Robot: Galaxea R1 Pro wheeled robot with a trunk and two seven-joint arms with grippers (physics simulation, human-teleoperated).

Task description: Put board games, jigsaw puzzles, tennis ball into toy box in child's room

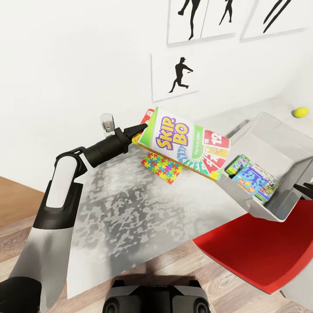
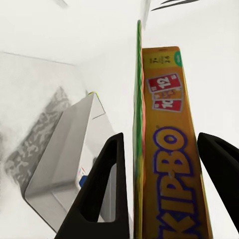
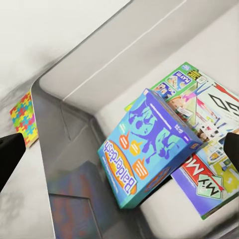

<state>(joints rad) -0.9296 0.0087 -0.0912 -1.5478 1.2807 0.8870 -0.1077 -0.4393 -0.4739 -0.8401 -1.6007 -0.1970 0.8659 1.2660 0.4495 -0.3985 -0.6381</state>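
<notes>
My left gripper (image 1: 140, 128) is shut on one end of a green-red-yellow board game (image 1: 187, 145), holding it in the air just left of the toy box (image 1: 261, 134). In the left wrist view the fingers (image 2: 107, 189) clamp this game (image 2: 167, 164) edge-on. The light-grey toy box holds a blue board game (image 3: 149, 149) lying on a white-green one (image 3: 209, 124). My right gripper (image 3: 123, 142) hangs open above them, by the box's near rim (image 1: 304, 189). One jigsaw puzzle (image 1: 163, 167) lies on the table (image 1: 130, 204) under the held game. The tennis ball (image 1: 300, 112) rests beyond the toy box.
A red chair seat (image 1: 256, 248) sits below the table edge, under the toy box corner. The white wall with black athlete pictures (image 1: 178, 76) stands right behind the table. Wood-plank floor (image 1: 17, 195) shows at the left.
</notes>
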